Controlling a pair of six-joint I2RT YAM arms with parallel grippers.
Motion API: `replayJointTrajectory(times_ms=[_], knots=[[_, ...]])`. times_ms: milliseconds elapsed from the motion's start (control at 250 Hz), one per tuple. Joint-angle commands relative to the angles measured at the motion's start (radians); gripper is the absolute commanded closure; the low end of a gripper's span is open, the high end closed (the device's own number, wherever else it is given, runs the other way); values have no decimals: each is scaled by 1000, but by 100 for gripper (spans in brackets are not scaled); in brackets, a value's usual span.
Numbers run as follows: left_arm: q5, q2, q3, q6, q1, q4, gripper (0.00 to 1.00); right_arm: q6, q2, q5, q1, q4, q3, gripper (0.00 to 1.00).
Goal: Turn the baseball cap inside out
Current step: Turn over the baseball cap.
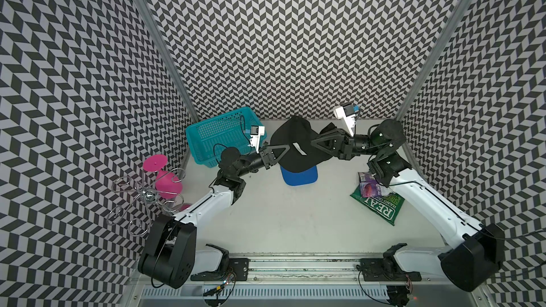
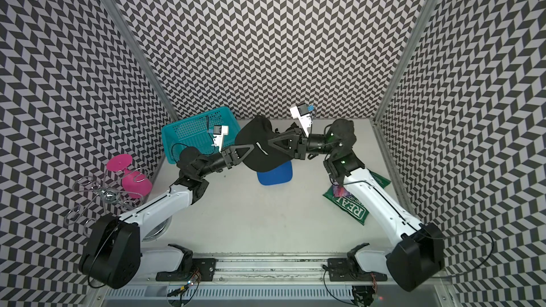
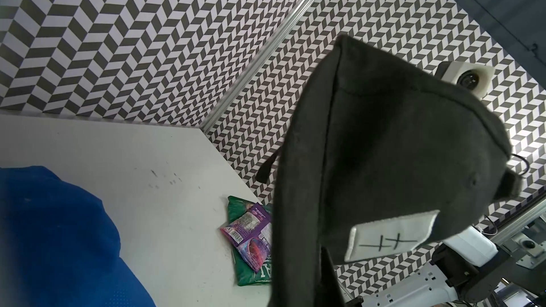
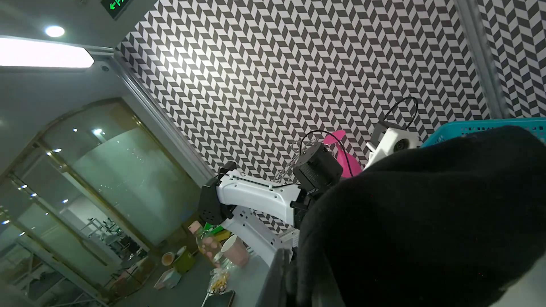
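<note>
above the table (image 1: 295, 225), in both top views, the black baseball cap (image 1: 292, 143) (image 2: 257, 146) hangs clear of the surface between the two arms. the left gripper (image 1: 288, 148) is pinched together on the cap's left side. the right gripper (image 1: 312, 142) is clamped on its right side. both sets of fingertips are lost against the black cloth. a blue fabric piece (image 1: 300, 177) lies underneath, half covered by the cap. the teal basket (image 1: 196, 149) sits just beside the left wrist and a green packet (image 1: 378, 205) lies near the right forearm, while the table's middle toward the robot's base lies bare.

from the left wrist, the cap (image 3: 384, 158) fills much of the frame and runs off its edge. its white label (image 3: 390, 234) shows, and only a dark sliver of one of the fingers (image 3: 328, 273) lies against the cloth.

from the right wrist, the cap (image 4: 428, 217) blocks one corner and hides the jaws. the teal basket (image 4: 487, 126) peeks out behind it.
</note>
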Motion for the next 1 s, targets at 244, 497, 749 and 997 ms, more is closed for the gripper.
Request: replayJointTrajectory(times_ms=[244,497,749,997], knots=[[-39,41,-9,50,23,-33,93,-358,-126,397,-75,-399,121,87],[61,-72,19,161,23,-341,100,-419,-131,656,-217,-501,64,23],[37,-87,13,136,23,-322,100,-315,-94,395,-253,-578,11,19],[42,-65,36,160,22,-347,100,-202,-59,278,-243,-499,-81,31]])
